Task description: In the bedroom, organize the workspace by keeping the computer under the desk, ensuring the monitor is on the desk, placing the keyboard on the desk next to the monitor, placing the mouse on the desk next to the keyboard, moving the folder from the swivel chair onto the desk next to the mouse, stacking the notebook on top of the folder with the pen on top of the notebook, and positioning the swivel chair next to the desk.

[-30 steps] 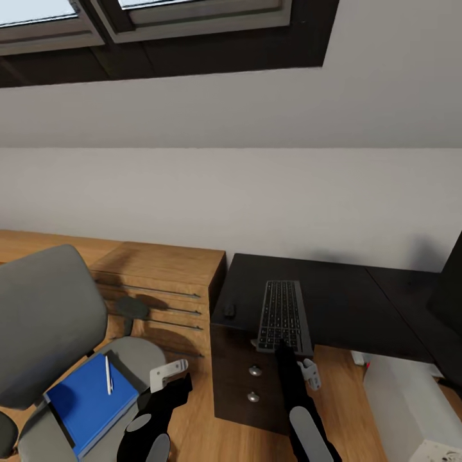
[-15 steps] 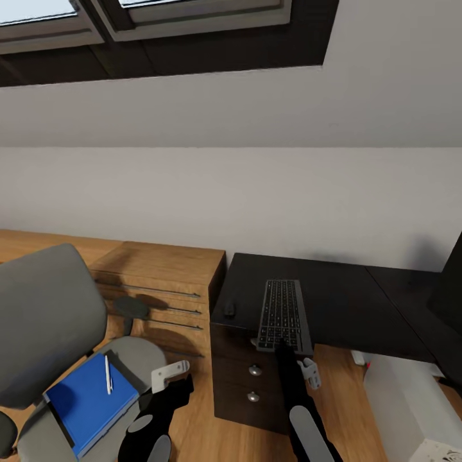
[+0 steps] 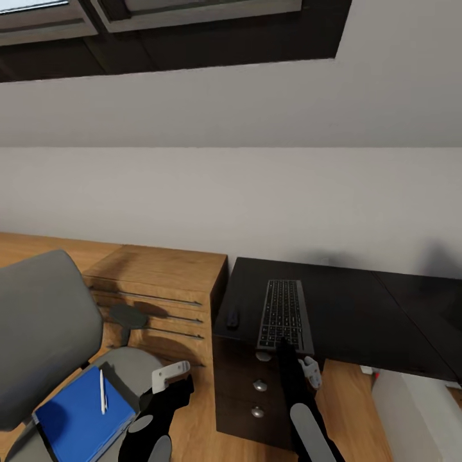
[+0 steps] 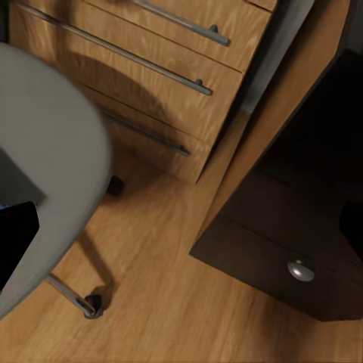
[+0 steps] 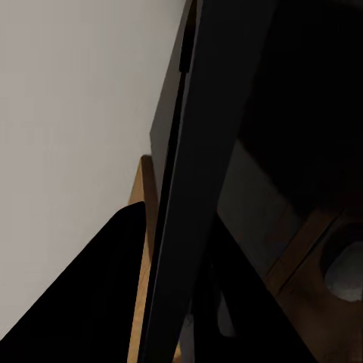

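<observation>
Head view: keyboard (image 3: 285, 314) lengthwise on black desk (image 3: 359, 314), mouse (image 3: 232, 317) just beside at 9 o'clock. Right gripper (image 3: 289, 357) at keyboard's near end, grip state impossible to tell. Left gripper (image 3: 172, 380) low at 7 o'clock, near swivel chair (image 3: 45, 321); grip likewise unclear. Blue folder (image 3: 80, 414) on seat, pen (image 3: 102, 391) atop. Left wrist view adds chair castor (image 4: 94, 305), drawer knob (image 4: 301, 270), wood floor (image 4: 166, 302). No legible writing. Sloped ceiling, skylight (image 3: 167, 25).

A plain pale wall (image 3: 256, 199) rises to a grey sloped ceiling (image 3: 269, 102); a dark-framed skylight (image 3: 192, 25) is set into the slope; a low wooden drawer unit (image 3: 160, 289) with metal rail handles stands against the wall; light wood flooring (image 4: 174, 302) is unevenly lit.
</observation>
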### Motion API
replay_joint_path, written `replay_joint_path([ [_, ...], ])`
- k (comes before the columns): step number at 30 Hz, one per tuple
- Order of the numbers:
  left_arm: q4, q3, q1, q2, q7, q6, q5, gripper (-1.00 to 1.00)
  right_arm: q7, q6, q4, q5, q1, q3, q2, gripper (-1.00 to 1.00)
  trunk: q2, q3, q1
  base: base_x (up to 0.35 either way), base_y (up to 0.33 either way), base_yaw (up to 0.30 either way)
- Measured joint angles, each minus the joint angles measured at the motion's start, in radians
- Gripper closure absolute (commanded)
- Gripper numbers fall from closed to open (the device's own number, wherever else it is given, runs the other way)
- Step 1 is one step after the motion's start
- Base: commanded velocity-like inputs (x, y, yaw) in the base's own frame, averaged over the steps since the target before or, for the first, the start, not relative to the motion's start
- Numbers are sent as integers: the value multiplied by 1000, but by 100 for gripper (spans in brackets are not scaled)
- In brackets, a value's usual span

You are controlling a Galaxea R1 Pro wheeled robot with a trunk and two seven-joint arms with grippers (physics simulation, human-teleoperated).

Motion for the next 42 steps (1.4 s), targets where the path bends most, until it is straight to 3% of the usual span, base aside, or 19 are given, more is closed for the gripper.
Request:
replay_joint_path([
  [24,5,0,0,0,0,1,0,-100,-10,4,-5,3,-2,1,0,100,0,0,0,20,0,0],
  [25,5,0,0,0,0,1,0,-100,-10,4,-5,3,-2,1,0,-100,0,0,0,0,0,0],
  [26,5,0,0,0,0,1,-1,-100,-61,2,64,-12,-1,0,0,-100,0,0,1,0,0,0],
  [27,5,0,0,0,0,1,-1,-100,-63,2,76,-13,-1,1,0,-100,0,0,1,0,0,0],
  [42,6,1,0,1,-1,1,0,-100,-62,0,76,-12,-1,1,0,-100,0,0,1,0,0,0],
])
